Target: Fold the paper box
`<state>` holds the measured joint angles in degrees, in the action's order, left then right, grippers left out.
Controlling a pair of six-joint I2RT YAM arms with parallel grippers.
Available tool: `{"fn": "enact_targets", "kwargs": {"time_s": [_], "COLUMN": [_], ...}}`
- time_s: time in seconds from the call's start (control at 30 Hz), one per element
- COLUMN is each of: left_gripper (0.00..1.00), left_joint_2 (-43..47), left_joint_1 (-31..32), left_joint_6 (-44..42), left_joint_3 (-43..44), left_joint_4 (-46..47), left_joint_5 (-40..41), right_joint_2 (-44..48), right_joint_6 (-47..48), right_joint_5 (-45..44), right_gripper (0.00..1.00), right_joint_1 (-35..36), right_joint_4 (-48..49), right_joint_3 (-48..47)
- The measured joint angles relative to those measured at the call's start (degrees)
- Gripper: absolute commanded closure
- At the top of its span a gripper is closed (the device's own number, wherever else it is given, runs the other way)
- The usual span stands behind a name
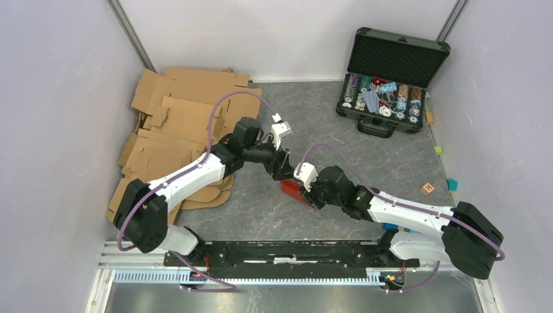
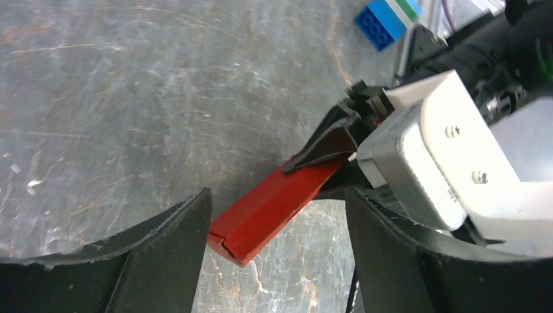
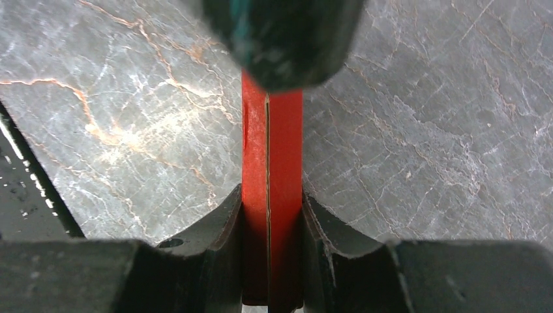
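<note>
Where the two arms meet near the middle of the counter [image 1: 365, 156], the paper box [image 1: 291, 190] is recorded as a narrow, bright red piece of thin paperboard, folded up and turned on edge. Whether it rests on the grey marbled surface or is held just above it cannot be told. The right pincer [image 1: 306, 195] is closed on one end of the box: in the right wrist view both black fingers [image 3: 222, 228] are pressed against its opposite red faces, and a thin seam is seen running along the edge between them. The left pincer [image 1: 283, 171] is open, its jaws spread wide to either side of the box's free end; in the left wrist view one finger [image 2: 176, 235] is seen just beside the near corner, and contact cannot be confirmed. Also listed: a loose pile of brown cardboard sheets [image 1: 176, 130] at the far left of the counter; an open black case of poker chips [image 1: 388, 85] at the far right; a small wooden cube [image 1: 428, 188] near the right wall; a blue toy block [image 2: 385, 23] beside the right arm.
</note>
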<state>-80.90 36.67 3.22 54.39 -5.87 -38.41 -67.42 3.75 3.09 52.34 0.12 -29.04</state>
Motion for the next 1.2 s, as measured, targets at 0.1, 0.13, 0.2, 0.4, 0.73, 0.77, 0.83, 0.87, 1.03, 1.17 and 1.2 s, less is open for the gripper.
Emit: {"fn": "enact_targets", "kwargs": {"time_s": [0.1, 0.13, 0.2, 0.4, 0.73, 0.77, 0.83, 0.87, 1.03, 1.17, 1.2], "left_gripper": [0.24, 0.24, 0.24, 0.26, 0.42, 0.43, 0.46, 0.46, 0.57, 0.73, 0.74], "left_joint_2": [-2.3, -2.7, -3.1, -3.9, -10.7, -10.7, -10.7, -10.7, -10.2, -8.2, -7.7], "left_joint_1": [0.1, 0.1, 0.1, 0.4, 5.9, 6.0, 6.4, 6.7, 7.8, 8.6, 9.0], "left_joint_6": [-6.9, -9.5, -14.0, -23.8, -30.8, -31.0, -31.4, -31.5, -31.6, -31.1, -30.9], "left_joint_3": [1.9, 2.3, 2.3, 2.2, 5.8, 6.0, 6.1, 6.2, 6.1, 4.7, 4.1], "left_joint_4": [-3.4, -4.8, -7.1, -11.7, -21.1, -21.5, -21.7, -21.8, -21.7, -20.2, -20.0], "left_joint_5": [-5.6, -7.4, -10.6, -17.5, -12.8, -12.4, -11.1, -10.4, -5.0, -1.8, -1.1], "right_joint_2": [1.3, 1.7, 2.2, 4.4, 5.6, 5.8, 6.4, 6.7, 7.2, 7.1, 7.1], "right_joint_6": [0.0, 0.0, 0.0, 0.0, -0.4, -0.5, -0.6, -0.7, -1.0, -0.2, 0.3], "right_joint_5": [1.3, 1.7, 2.3, 4.5, 9.2, 9.4, 9.7, 9.8, 9.3, 8.7, 8.7], "right_gripper": [0.81, 0.81, 0.81, 0.81, 0.82, 0.82, 0.82, 0.82, 0.82, 0.74, 0.74], "right_joint_1": [0.0, 0.0, 0.0, 0.0, -0.1, -0.2, -0.3, -0.3, -0.5, -0.6, -0.5], "right_joint_4": [-0.3, -0.5, -0.7, -1.1, -5.7, -5.9, -6.5, -6.9, -9.0, -8.5, -7.9], "right_joint_3": [0.0, 0.0, 0.0, 0.0, 0.1, 0.1, 0.1, 0.1, 0.1, 0.3, 0.8]}}
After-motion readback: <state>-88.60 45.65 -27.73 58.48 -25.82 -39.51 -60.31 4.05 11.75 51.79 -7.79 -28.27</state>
